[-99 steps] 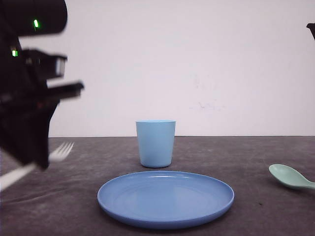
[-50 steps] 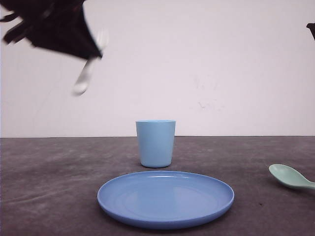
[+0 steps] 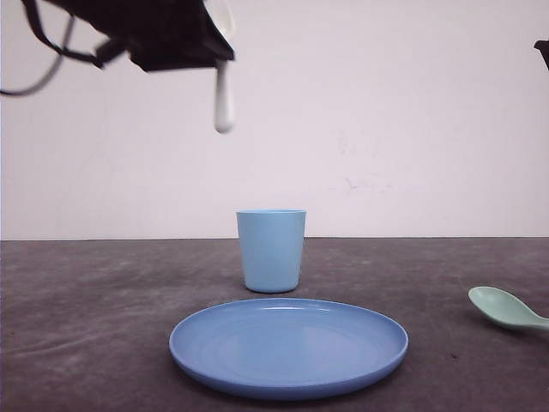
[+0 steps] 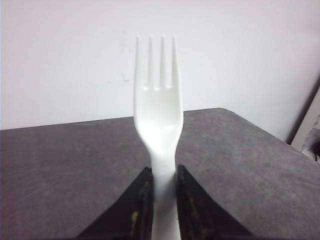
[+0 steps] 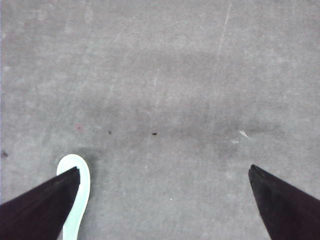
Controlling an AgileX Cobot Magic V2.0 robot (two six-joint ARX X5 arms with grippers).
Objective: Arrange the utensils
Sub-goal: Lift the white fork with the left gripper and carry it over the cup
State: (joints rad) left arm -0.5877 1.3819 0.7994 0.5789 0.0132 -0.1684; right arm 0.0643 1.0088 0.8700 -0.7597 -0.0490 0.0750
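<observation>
My left gripper (image 3: pixel 214 47) is high over the table, left of the light blue cup (image 3: pixel 271 249), and it is shut on the white fork (image 3: pixel 224 103), whose handle hangs down almost vertically. In the left wrist view the fork (image 4: pixel 157 115) stands between the fingers of the left gripper (image 4: pixel 164 171), four tines pointing away. The mint-green spoon (image 3: pixel 506 309) lies on the table at the far right. My right gripper (image 5: pixel 164 169) hovers open above bare table, with the spoon's handle end (image 5: pixel 84 180) partly under one finger.
A round blue plate (image 3: pixel 288 369) sits in front of the cup near the table's front edge. The dark table (image 3: pixel 103 326) runs back to a white wall. A table corner (image 4: pixel 235 117) and a white panel (image 4: pixel 307 135) lie beyond the fork.
My left gripper rose from low at the left to the top of the view and moved right with the fork. The fork's handle now hangs nearly straight down.
</observation>
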